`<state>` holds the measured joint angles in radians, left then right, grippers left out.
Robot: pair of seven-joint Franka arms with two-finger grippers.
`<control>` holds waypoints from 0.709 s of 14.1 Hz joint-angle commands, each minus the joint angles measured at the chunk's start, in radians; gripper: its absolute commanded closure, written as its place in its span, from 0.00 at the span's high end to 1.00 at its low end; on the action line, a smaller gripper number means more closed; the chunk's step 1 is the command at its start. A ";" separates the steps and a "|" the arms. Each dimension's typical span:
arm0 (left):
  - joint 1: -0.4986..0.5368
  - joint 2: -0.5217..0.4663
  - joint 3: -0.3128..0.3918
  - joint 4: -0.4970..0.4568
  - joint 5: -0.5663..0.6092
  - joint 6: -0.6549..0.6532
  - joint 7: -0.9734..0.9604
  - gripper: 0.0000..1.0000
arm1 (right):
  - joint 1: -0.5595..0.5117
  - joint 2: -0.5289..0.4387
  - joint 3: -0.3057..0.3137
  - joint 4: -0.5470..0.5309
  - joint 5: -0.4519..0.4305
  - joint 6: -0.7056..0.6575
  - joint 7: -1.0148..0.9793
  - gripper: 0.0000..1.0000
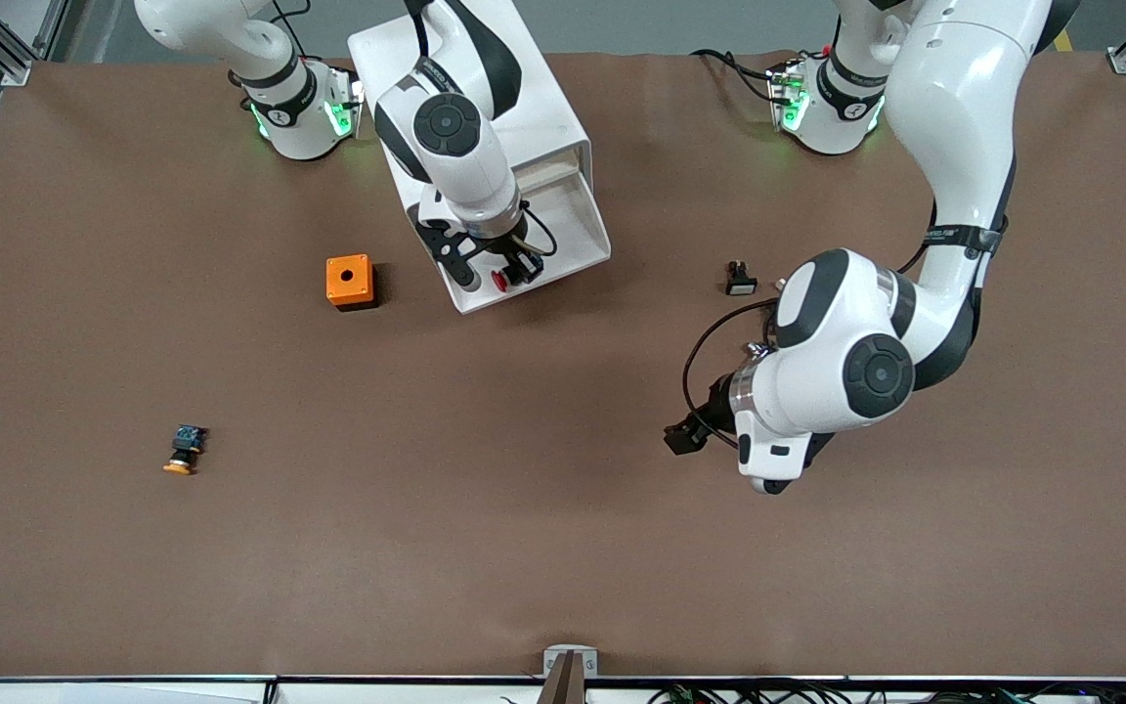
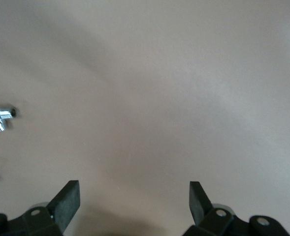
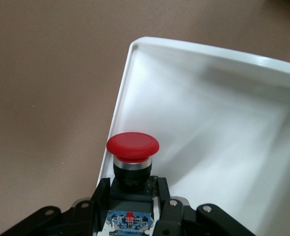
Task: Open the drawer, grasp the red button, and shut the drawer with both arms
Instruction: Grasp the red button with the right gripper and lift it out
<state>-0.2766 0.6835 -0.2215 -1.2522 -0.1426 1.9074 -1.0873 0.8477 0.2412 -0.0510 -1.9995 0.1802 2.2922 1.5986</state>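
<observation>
The white cabinet (image 1: pixel 485 88) stands at the robots' edge of the table, with its drawer (image 1: pixel 583 235) pulled out toward the front camera. My right gripper (image 1: pixel 509 274) is over the drawer's front rim, shut on the button (image 1: pixel 501 280). In the right wrist view the red cap (image 3: pixel 133 145) sticks out past the fingers (image 3: pixel 101 191), with the blue rear block between them and the drawer's rim (image 3: pixel 116 105) beside it. My left gripper (image 1: pixel 685 435) hangs open and empty over bare table, toward the left arm's end. Its fingertips (image 2: pixel 68 199) stand wide apart.
An orange box with a hole (image 1: pixel 349 282) sits beside the drawer toward the right arm's end. An orange-capped button (image 1: pixel 184 450) lies nearer the front camera. A small black-and-white part (image 1: pixel 740 280) lies between the drawer and the left arm.
</observation>
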 commanded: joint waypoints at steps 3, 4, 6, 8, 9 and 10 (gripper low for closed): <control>-0.056 -0.015 -0.006 -0.015 0.113 0.015 -0.060 0.98 | -0.033 -0.028 -0.018 0.043 0.015 -0.088 -0.120 0.00; -0.073 -0.016 -0.001 -0.015 0.130 0.015 -0.066 0.98 | -0.053 -0.029 -0.018 0.066 0.013 -0.109 -0.152 0.00; -0.099 -0.013 -0.004 -0.015 0.201 0.016 -0.092 0.98 | -0.091 -0.036 -0.018 0.080 0.007 -0.117 -0.242 0.00; -0.113 -0.004 -0.004 -0.016 0.232 0.018 -0.117 0.99 | -0.149 -0.036 -0.021 0.100 -0.011 -0.154 -0.381 0.00; -0.118 -0.002 -0.004 -0.019 0.236 0.018 -0.118 0.99 | -0.191 -0.034 -0.020 0.117 -0.048 -0.187 -0.452 0.00; -0.137 -0.002 -0.004 -0.026 0.239 0.018 -0.121 0.99 | -0.231 -0.031 -0.020 0.133 -0.077 -0.213 -0.518 0.00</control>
<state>-0.3937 0.6844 -0.2270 -1.2630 0.0658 1.9131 -1.1896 0.6952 0.2161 -0.0829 -1.8976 0.1490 2.1356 1.2003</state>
